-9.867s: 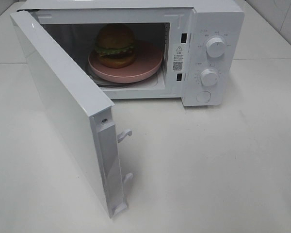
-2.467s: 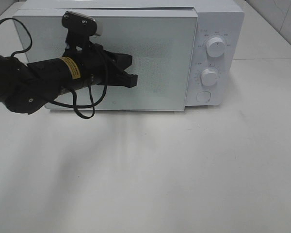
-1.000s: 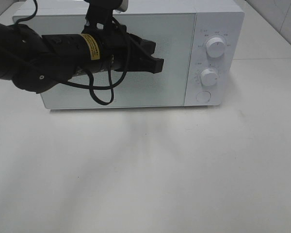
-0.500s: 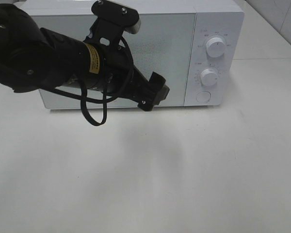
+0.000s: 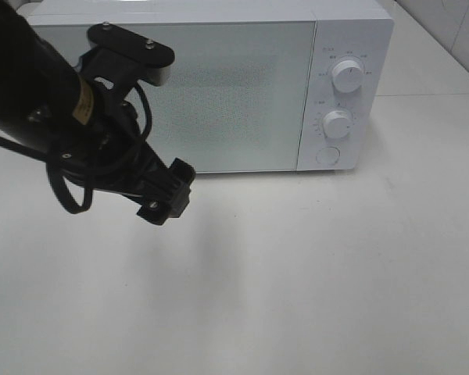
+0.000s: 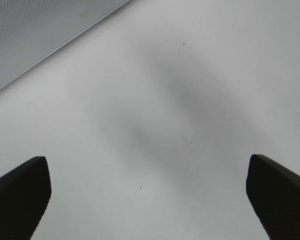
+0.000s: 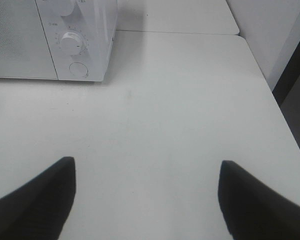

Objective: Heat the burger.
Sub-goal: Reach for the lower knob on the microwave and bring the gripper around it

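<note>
Both the left end effector (image 5: 169, 195) and right end effector (image 7: 145, 200) are held released, empty, above the bench (image 5: 336, 273) near the closed microwave (image 5: 234, 94).

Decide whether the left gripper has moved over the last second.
Yes. The left gripper has dropped leftward from low on the microwave door to below its bottom edge, over the table.

White table (image 5: 336, 273), as you see it from the high camera. One thing stands directly on it: a white microwave (image 5: 359, 31), its door (image 5: 234, 94) shut and its base flat on the tabletop. A seam (image 5: 430, 95) in the tabletop runs off from the microwave's control-panel side. A soft grey shadow (image 5: 211, 234) lies on the surface just in front of the microwave's door.
</note>
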Robot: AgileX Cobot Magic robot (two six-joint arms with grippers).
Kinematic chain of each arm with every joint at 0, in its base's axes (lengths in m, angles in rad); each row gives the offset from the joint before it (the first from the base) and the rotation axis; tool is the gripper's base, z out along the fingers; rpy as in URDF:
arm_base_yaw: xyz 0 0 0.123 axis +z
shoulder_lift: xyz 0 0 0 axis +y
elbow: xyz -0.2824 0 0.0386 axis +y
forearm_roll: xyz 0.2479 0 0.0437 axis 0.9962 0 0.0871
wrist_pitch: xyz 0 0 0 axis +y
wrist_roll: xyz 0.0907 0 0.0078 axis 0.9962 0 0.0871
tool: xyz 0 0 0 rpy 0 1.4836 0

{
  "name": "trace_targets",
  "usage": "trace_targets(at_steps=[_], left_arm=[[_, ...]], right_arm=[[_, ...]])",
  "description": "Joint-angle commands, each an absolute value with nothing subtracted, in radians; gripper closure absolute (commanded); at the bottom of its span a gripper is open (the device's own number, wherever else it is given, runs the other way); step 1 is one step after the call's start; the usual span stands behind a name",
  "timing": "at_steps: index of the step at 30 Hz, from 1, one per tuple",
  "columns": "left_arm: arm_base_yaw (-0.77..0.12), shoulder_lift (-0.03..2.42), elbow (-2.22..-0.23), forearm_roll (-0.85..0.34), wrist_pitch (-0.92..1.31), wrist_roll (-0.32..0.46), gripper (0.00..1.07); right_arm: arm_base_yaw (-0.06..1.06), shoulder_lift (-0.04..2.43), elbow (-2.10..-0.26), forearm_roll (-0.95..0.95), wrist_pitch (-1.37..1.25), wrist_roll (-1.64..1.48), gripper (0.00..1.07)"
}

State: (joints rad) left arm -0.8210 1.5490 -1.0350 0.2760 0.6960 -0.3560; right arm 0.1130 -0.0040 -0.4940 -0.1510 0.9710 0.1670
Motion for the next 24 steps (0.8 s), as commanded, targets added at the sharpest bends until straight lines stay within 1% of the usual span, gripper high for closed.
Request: trace_targets(at_steps=[1,2,4,5,6,7,8,9,10,11,12,13,14,15,16,17,18,19,20,21,22,23,24], left_arm=[[-0.795,1.514,-1.031,0.258,0.795,-0.365,0.06],[-0.795,1.514,-1.031,0.258,0.795,-0.365,0.06],[-0.733,1.492,-1.030,0.241,0.877,-0.356,0.06],[-0.733,1.492,-1.030,0.241,0.877,-0.356,0.06],[-0.681,1.483,-1.029,0.226,0.931,-0.330,0.06],[-0.652,1.477,-1.028,0.217,0.960,-0.315,0.06],[-0.652,1.477,-1.028,0.217,0.960,-0.315,0.06],[-0.588,1.464,-1.028,0.198,1.012,-0.275,0.06],[-0.588,1.464,-1.028,0.198,1.012,-0.275,0.06],[-0.529,1.448,-1.028,0.176,1.042,-0.241,0.06],[-0.495,1.436,-1.028,0.164,1.055,-0.228,0.06],[-0.495,1.436,-1.028,0.164,1.055,-0.228,0.06],[-0.430,1.410,-1.028,0.132,1.072,-0.206,0.06],[-0.400,1.400,-1.028,0.119,1.083,-0.195,0.06],[-0.400,1.400,-1.028,0.119,1.083,-0.195,0.06],[-0.316,1.371,-1.028,0.086,1.101,-0.160,0.06],[-0.287,1.358,-1.028,0.076,1.108,-0.140,0.06],[-0.287,1.358,-1.028,0.076,1.108,-0.140,0.06],[-0.223,1.325,-1.028,0.055,1.116,-0.109,0.06],[-0.190,1.310,-1.028,0.047,1.120,-0.094,0.06],[-0.190,1.310,-1.028,0.047,1.120,-0.094,0.06],[-0.136,1.281,-1.028,0.040,1.131,-0.076,0.06],[-0.110,1.265,-1.028,0.040,1.137,-0.071,0.06]], right_arm=[[0.107,-0.032,-0.492,-0.154,0.963,0.172,0.32],[0.107,-0.032,-0.492,-0.154,0.963,0.172,0.32],[0.107,-0.032,-0.492,-0.154,0.963,0.172,0.32],[0.107,-0.032,-0.492,-0.154,0.963,0.172,0.32],[0.107,-0.032,-0.492,-0.154,0.963,0.172,0.32],[0.107,-0.032,-0.492,-0.154,0.963,0.172,0.32],[0.107,-0.032,-0.492,-0.154,0.963,0.172,0.32],[0.107,-0.032,-0.492,-0.154,0.963,0.172,0.32],[0.107,-0.032,-0.492,-0.154,0.963,0.172,0.32],[0.107,-0.032,-0.492,-0.154,0.963,0.172,0.32],[0.107,-0.032,-0.492,-0.154,0.963,0.172,0.32],[0.107,-0.032,-0.492,-0.154,0.963,0.172,0.32],[0.107,-0.032,-0.492,-0.154,0.963,0.172,0.32],[0.107,-0.032,-0.492,-0.154,0.963,0.172,0.32],[0.107,-0.032,-0.492,-0.154,0.963,0.172,0.32],[0.107,-0.032,-0.492,-0.154,0.963,0.172,0.32],[0.107,-0.032,-0.492,-0.154,0.963,0.172,0.32],[0.107,-0.032,-0.492,-0.154,0.963,0.172,0.32],[0.107,-0.032,-0.492,-0.154,0.963,0.172,0.32],[0.107,-0.032,-0.492,-0.154,0.963,0.172,0.32],[0.107,-0.032,-0.492,-0.154,0.963,0.172,0.32],[0.107,-0.032,-0.492,-0.154,0.963,0.172,0.32],[0.107,-0.032,-0.492,-0.154,0.963,0.172,0.32]])
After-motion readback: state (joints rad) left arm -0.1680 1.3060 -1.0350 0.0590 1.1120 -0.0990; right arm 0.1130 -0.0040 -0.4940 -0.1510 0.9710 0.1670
